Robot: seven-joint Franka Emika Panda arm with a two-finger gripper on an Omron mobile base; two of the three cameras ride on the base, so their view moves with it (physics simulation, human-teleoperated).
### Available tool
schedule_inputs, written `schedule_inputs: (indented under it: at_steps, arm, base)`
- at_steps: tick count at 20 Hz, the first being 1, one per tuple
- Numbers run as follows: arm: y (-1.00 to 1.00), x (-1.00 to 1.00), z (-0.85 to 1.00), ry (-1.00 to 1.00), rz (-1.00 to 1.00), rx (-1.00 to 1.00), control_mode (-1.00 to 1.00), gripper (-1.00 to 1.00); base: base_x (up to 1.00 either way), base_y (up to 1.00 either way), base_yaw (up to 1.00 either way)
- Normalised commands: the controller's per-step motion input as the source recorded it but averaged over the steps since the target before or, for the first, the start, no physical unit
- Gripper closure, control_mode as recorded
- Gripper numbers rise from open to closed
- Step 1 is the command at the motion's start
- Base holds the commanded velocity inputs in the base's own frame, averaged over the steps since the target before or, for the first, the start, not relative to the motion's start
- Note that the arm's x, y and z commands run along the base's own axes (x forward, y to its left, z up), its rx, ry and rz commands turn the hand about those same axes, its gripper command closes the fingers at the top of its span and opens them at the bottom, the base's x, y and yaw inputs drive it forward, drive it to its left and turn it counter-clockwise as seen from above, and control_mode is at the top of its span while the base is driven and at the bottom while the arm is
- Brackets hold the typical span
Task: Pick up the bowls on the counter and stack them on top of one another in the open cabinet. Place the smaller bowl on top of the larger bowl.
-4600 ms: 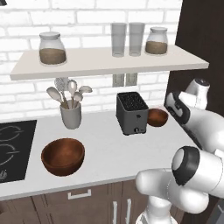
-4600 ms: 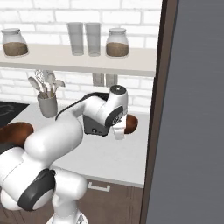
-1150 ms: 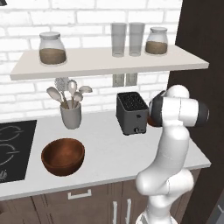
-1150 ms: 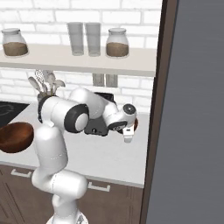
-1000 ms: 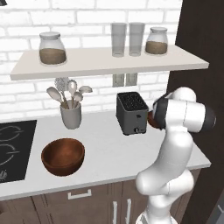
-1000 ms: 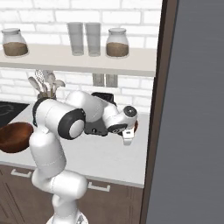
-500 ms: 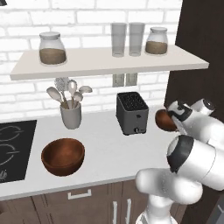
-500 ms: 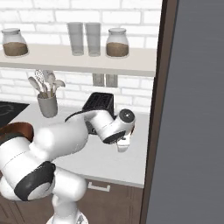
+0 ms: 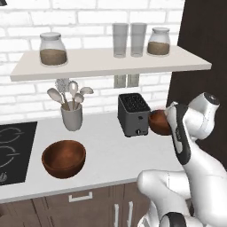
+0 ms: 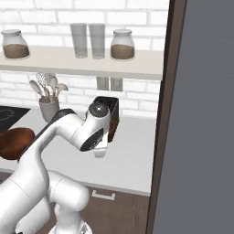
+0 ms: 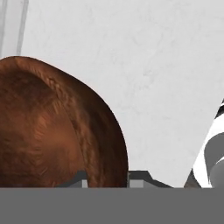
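Observation:
The smaller bowl (image 9: pixel 158 123), reddish brown, hangs tilted low over the counter (image 9: pixel 106 155) just right of the toaster. In the hand view my gripper (image 11: pixel 107 179) is shut on the rim of this bowl (image 11: pixel 52 131), one fingertip inside and one outside. The larger bowl (image 9: pixel 63 158) (image 10: pixel 13 142), wide and dark brown, rests on the counter's front left, apart from the arm. Above, the open cabinet (image 9: pixel 111 62) (image 10: pixel 82 64) is a pale shelf on the brick wall.
A black toaster (image 9: pixel 134 114) and a grey utensil cup (image 9: pixel 72 116) stand at the back of the counter. Two jars (image 9: pixel 52 48) and two glasses (image 9: pixel 128 40) occupy the shelf. A stove top (image 9: pixel 11 148) lies left, a dark tall panel (image 10: pixel 201 114) right.
The arm has folded round from an upright pose to a low bend on the right. The small bowl stays in the grip and has shifted slightly toward the toaster.

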Motion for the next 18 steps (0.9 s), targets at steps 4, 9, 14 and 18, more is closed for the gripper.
schedule_inputs:
  at_steps: [4,9,14,18]
  arm:
    - [1.00,-0.71,0.58,0.15,0.31,0.00,-1.00,1.00]
    - [1.00,-0.51,0.18,0.07,0.27,0.00,-1.00,1.00]
    - [1.00,-0.21,0.07,0.00,0.20,-0.02,-1.00,1.00]
    - [1.00,-0.07,0.07,0.00,0.17,-0.01,-1.00,1.00]
  base:
    - [0.00,0.00,0.00]
    - [0.00,0.00,0.00]
    - [0.00,0.00,0.00]
    - [0.00,0.00,0.00]
